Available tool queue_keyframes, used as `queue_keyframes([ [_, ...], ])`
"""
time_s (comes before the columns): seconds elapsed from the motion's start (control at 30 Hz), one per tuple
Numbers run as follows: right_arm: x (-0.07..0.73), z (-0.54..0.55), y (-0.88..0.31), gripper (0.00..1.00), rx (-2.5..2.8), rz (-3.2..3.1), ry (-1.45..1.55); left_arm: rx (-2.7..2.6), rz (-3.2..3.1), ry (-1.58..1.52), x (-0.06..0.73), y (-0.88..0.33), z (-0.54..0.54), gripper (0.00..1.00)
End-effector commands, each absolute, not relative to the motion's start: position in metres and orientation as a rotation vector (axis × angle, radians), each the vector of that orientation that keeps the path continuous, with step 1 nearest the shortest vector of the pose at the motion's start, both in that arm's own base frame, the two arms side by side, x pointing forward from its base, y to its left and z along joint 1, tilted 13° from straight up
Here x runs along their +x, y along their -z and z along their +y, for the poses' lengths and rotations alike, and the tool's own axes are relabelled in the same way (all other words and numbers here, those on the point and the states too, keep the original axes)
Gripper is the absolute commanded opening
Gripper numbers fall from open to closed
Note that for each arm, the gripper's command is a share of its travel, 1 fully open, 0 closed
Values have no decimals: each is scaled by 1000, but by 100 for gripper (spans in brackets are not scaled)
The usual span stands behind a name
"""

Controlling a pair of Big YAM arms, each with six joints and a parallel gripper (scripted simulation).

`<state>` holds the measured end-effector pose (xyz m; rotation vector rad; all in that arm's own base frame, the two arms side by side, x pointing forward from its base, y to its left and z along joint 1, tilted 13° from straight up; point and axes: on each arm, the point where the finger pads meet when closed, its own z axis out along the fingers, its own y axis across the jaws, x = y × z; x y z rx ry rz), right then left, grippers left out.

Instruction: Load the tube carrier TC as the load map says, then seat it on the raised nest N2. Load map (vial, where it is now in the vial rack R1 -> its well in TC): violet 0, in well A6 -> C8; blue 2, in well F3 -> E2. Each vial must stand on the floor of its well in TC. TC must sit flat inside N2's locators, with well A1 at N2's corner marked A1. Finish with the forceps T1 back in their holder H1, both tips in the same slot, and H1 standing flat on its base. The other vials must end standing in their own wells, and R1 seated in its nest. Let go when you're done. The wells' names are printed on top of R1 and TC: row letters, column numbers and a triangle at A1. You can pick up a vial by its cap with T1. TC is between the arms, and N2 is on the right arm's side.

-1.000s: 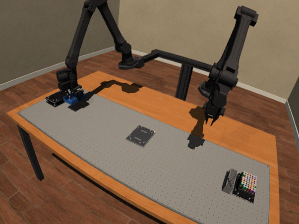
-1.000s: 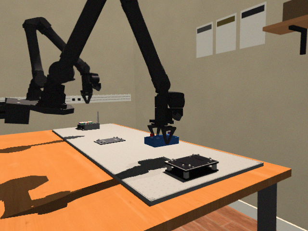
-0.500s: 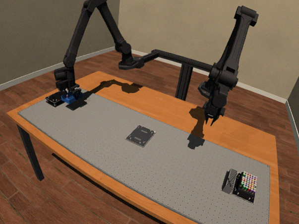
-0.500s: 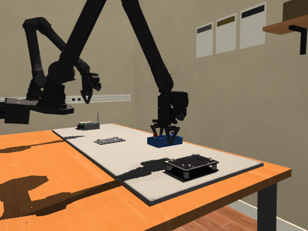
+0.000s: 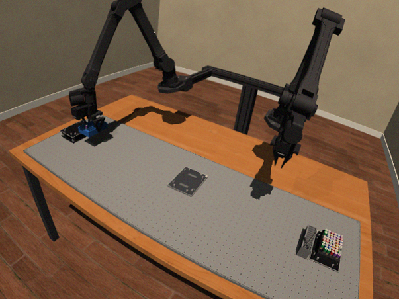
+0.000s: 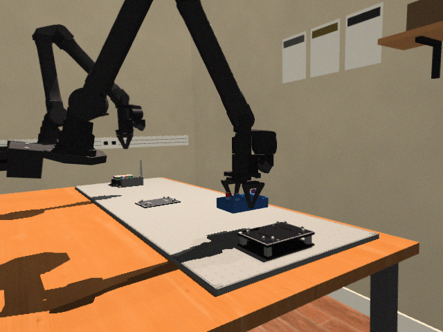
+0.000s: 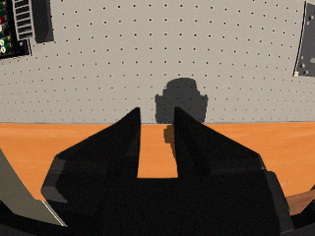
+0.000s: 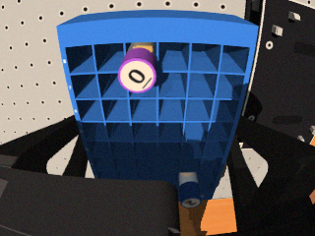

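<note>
My right gripper (image 5: 92,125) (image 6: 240,201) (image 8: 157,117) is shut on the blue tube carrier TC (image 5: 87,133) (image 6: 228,207) (image 8: 157,33), which hangs about level above the board beside nest N2 (image 6: 277,232) (image 8: 287,66). In TC stand violet vial 0 (image 8: 137,75), blue vial 2 (image 8: 190,193) and a red-capped vial (image 6: 228,195). TC's printed letters are not readable. My left gripper (image 5: 278,165) (image 6: 124,147) (image 7: 157,115) is slightly open and empty, high over the table's rear edge. Forceps T1 (image 6: 140,168) stand up at holder H1 (image 5: 303,251) (image 7: 43,25).
Rack R1 (image 5: 328,258), full of capped vials, stands beside H1 at the left arm's end. A flat low nest plate (image 5: 188,181) (image 6: 157,202) with locator pins lies between the arms. N2 stands on posts near the board's end, close beside TC.
</note>
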<state>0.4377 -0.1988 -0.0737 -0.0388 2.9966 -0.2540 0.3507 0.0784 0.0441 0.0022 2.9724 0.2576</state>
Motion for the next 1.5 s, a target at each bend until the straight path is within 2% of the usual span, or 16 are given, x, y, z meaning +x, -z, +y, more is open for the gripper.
queue_keyframes([
  [0.0,456,-218,61,0,-49,2966,271,-11,2991,-258,348,-43,79,24],
  [1.47,464,-278,42,0,-63,2952,282,-11,2991,-258,348,-43,79,24],
])
